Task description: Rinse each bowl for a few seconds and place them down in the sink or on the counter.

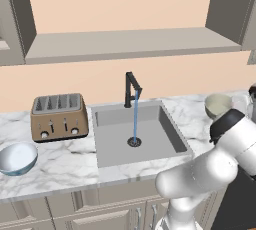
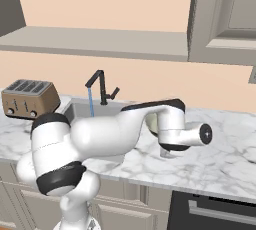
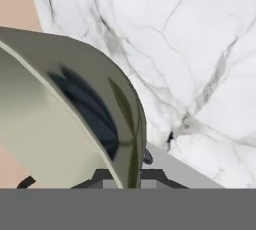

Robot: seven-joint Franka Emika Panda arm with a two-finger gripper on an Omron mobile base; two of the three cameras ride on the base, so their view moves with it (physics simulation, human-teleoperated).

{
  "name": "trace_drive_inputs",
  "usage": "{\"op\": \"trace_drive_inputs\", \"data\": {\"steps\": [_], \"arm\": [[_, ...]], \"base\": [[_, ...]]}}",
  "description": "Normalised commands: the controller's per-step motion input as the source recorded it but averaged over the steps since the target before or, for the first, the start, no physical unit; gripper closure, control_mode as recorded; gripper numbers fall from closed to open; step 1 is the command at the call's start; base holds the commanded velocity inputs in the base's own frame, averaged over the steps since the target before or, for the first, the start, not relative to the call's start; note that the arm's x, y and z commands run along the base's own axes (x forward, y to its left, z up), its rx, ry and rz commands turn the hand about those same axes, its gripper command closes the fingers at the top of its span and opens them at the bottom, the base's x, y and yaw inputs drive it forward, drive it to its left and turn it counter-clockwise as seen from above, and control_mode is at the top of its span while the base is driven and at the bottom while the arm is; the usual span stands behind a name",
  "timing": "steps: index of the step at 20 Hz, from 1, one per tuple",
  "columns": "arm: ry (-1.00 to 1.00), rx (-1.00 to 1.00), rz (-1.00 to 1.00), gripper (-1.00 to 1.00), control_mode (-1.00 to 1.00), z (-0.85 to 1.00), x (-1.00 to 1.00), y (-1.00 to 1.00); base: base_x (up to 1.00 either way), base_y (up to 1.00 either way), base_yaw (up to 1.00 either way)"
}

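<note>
The olive-beige bowl (image 3: 75, 124) looms large on the left of the hand view, and my gripper (image 3: 125, 176) is shut on its rim, one finger on each side of the wall. From the left base view this bowl (image 1: 218, 105) is on the counter (image 1: 65, 166) right of the sink (image 1: 115, 146); whether it still touches the marble I cannot tell. The light blue bowl (image 1: 17, 158) rests on the counter at the far left. Water runs from the black faucet (image 1: 131, 88) onto the drain (image 1: 134, 142).
A brown toaster (image 1: 59, 116) stands on the counter left of the sink. Marble stretches to the right of the olive bowl (image 2: 151, 121). A window ledge (image 1: 130, 44) runs above the faucet, and a dark appliance front (image 2: 215, 211) sits below the counter at the right.
</note>
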Motion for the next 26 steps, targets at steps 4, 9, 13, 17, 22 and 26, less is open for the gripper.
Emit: {"op": "trace_drive_inputs", "data": {"steps": [4, 9, 13, 17, 22, 26], "arm": [[0.07, -0.01, 0.07, 1.00, -1.00, -0.15, 0.29, 0.45], [0.01, 0.00, 0.06, 1.00, -1.00, -0.12, 0.20, 0.45], [0.00, 0.00, 0.07, 1.00, -1.00, -0.13, 0.23, 0.50], [0.00, 0.00, 0.08, 1.00, -1.00, -0.15, 0.30, 0.50], [0.02, 0.00, 0.09, 1.00, -1.00, -0.16, 0.35, 0.52], [0.03, 0.00, 0.08, 1.00, -1.00, -0.22, 0.39, 0.52]], "base": [[0.00, 0.00, 0.00], [0.00, 0.00, 0.00], [0.00, 0.00, 0.00], [0.00, 0.00, 0.00], [0.00, 0.00, 0.00], [0.00, 0.00, 0.00]]}}
